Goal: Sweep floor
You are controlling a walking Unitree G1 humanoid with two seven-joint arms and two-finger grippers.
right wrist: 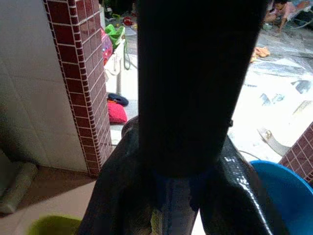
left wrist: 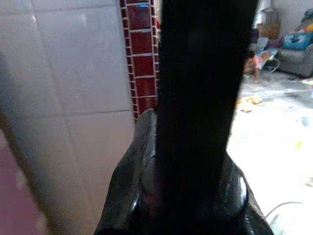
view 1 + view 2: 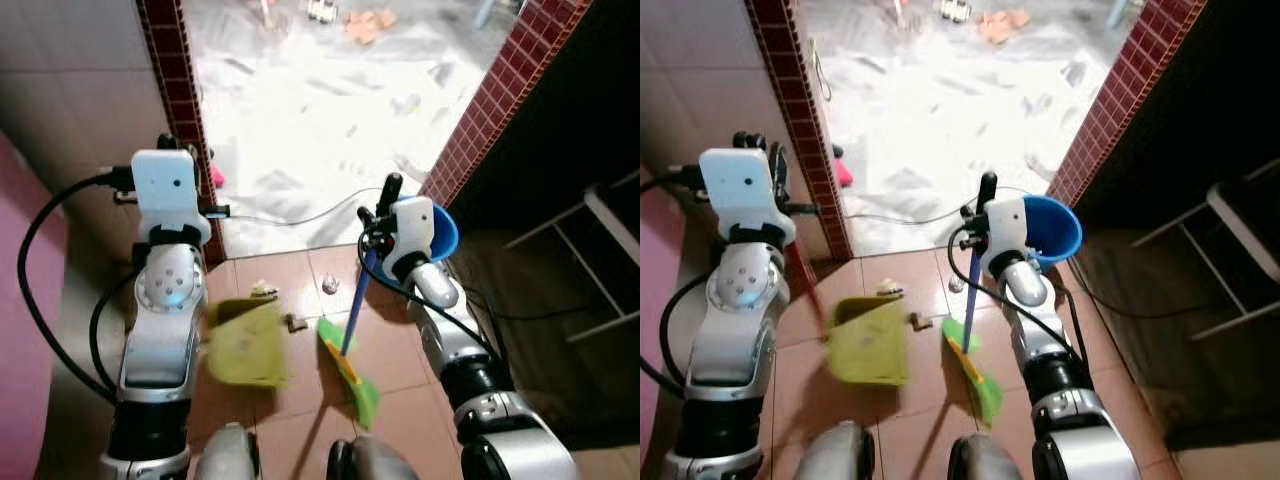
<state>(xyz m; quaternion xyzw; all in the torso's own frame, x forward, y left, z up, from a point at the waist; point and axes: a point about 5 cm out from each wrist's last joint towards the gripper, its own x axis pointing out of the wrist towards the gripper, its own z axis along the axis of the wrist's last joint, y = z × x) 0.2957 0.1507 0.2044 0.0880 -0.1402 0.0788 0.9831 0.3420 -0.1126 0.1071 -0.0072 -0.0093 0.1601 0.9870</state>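
The right gripper [image 3: 372,222] clamps the light, stiff blue-handled green plastic broom [image 3: 352,368] high on its handle, while the left gripper [image 3: 780,225] holds the red-handled yellow-green plastic dustpan [image 3: 870,343] left of it.

From my seat: dustpan [image 3: 870,343] is held off the floor [image 3: 930,400] left of the broom head [image 3: 978,378], scraps [image 3: 918,321] between them, bucket [image 3: 1052,228] further right, doorway behind.

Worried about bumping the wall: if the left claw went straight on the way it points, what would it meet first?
Probably the red brick pillar ahead of the left claw; depth is unclear.
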